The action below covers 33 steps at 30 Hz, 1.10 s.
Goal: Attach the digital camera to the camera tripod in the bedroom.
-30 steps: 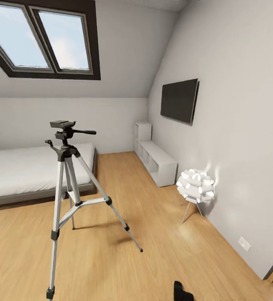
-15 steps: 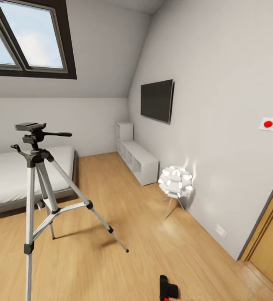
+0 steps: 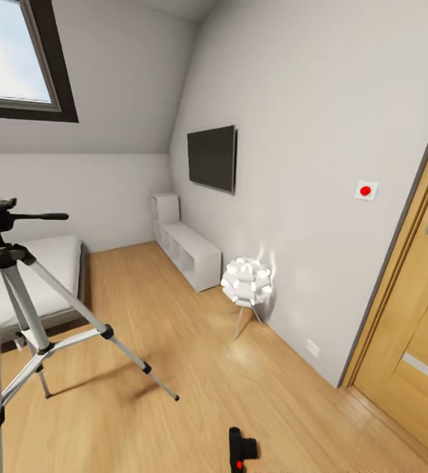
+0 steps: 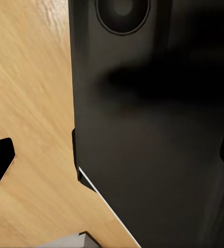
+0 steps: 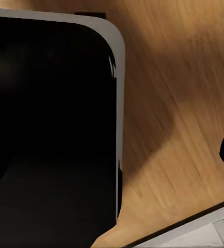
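Head view: the camera tripod stands upright at the left edge on the wood floor, long axis vertical, its pan handle pointing right toward the white flower lamp. The digital camera lies on the floor at the bottom edge — red button facing up, well apart from the tripod. Jaw state of either gripper — cannot tell.

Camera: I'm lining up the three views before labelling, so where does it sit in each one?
Head view: camera on the wood floor at the bottom edge, right of the tripod.
Left wrist view: cannot tell; a dark blurred body beside floor.
Right wrist view: cannot tell; a dark panel over floor.
Shared landmark: the wood floor.
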### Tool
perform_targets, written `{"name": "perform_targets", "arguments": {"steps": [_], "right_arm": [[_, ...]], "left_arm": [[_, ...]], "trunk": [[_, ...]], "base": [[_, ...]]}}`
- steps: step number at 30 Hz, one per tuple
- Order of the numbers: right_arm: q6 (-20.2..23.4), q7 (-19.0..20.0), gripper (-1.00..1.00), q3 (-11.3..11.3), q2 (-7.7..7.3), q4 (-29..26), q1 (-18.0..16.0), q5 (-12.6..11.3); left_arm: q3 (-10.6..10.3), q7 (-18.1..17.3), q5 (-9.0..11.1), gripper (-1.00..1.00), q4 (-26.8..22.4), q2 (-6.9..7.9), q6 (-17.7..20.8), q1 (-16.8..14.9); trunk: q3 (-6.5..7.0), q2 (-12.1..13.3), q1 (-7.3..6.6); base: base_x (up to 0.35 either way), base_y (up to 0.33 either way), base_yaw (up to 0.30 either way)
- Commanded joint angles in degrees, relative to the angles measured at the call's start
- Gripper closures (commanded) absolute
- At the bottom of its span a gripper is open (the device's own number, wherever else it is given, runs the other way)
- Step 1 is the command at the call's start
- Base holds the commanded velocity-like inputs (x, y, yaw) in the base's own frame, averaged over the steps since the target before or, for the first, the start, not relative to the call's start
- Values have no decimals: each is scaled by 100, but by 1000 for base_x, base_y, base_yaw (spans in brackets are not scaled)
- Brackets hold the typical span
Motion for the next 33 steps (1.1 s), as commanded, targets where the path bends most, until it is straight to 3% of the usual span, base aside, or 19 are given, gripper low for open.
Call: {"name": "perform_targets", "arguments": {"steps": [1, 11, 25, 33], "right_arm": [[-44, 10, -100, 3, 0, 27, -11, -2], [-48, 18, -100, 3, -5, 27, -11, -2], [-61, 20, -100, -3, -2, 27, -11, -2], [-62, 18, -100, -5, 0, 27, -11, -9]], "left_arm": [[-1, -1, 12, -100, -13, 1, 11, 4], [-1, -1, 12, -100, -13, -2, 11, 4], [7, -1, 18, -100, -13, 1, 11, 5], [8, -1, 18, -100, -13, 1, 11, 6]], "trunk": [[-4, -3, 0], [-16, -3, 0], [-18, -3, 0], [-18, -3, 0]], "base": [[0, 0, -300], [0, 0, -282], [3, 5, -14], [142, 206, -103]]}}
